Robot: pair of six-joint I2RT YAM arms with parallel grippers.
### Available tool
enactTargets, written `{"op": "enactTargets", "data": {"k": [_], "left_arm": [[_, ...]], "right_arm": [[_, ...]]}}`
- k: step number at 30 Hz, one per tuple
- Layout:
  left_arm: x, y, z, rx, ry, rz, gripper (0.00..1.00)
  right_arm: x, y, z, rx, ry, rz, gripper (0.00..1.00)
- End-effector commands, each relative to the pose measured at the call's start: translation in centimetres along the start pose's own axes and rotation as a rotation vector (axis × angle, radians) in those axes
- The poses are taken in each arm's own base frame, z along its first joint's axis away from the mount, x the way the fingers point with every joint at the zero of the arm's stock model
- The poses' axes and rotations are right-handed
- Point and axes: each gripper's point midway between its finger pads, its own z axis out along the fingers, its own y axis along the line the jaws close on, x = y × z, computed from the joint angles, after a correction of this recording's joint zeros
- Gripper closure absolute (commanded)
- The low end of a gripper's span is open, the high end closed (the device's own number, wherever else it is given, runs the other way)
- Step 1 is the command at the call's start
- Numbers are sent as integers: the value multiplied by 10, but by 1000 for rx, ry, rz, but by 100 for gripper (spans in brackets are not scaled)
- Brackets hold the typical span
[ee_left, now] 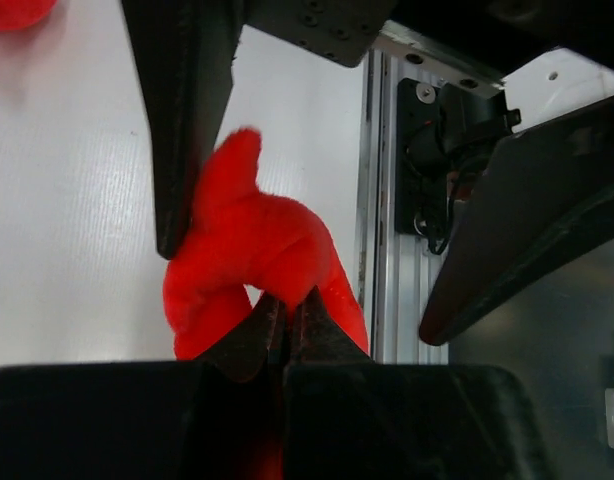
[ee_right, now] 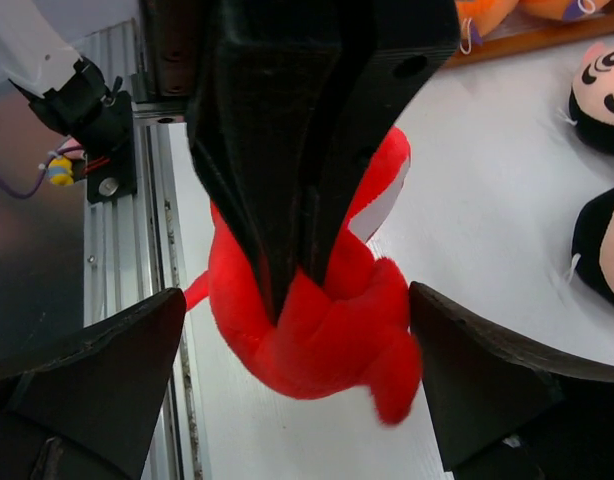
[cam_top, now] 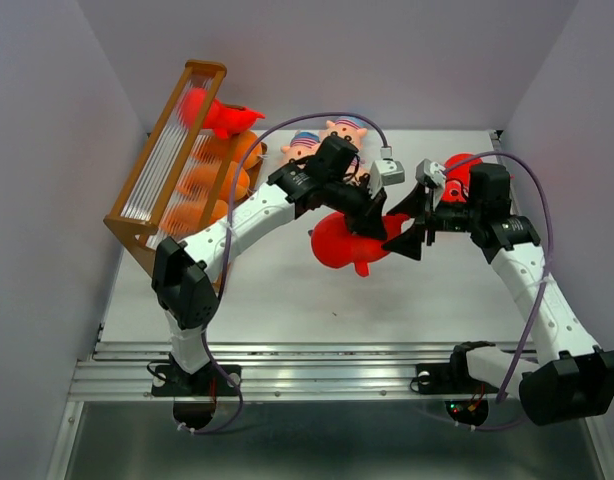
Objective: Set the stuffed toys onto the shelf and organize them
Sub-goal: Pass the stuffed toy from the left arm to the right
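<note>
Handover, likely | left gripper (ee_left: pixel 285 310) clenched on red toy (ee_right: pixel 317 340) | right gripper (ee_right: pixel 297 375) gaping astride it | close right squarely before left releases

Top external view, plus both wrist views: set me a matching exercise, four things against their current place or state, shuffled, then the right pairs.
Things
1. left gripper
2. right gripper
3. orange plush toys
4. doll heads

Place or state
A. lying on the table, beyond the left arm
B. open, one finger on each side of the red plush toy
C. on the shelf
D. shut on that red plush toy

Pairs: 1-D, 2-B, 3-C, 4-A.
</note>
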Motion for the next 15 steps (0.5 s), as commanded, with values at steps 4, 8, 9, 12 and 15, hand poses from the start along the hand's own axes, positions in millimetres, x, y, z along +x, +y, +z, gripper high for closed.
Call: {"op": "enactTargets", "data": {"k": [4, 8, 9, 12, 15], "left_arm": [[-23, -32, -10, 72, -37, 59, 100], [-22, -37, -15, 77, -29, 72, 100], [-21, -39, -16, 80, -25, 69, 100], [-18, -42, -19, 86, -18, 74, 100], [-15, -42, -19, 85, -11, 72, 100]], "right_arm": [[8, -14, 2, 64, 37, -26, 7], [14, -10, -3, 75, 71, -65, 2], [15, -6, -4, 58, 75, -81, 1], [20, 10, -5, -25, 88, -115, 0], [25, 21, -7, -82, 102, -139, 3]]}}
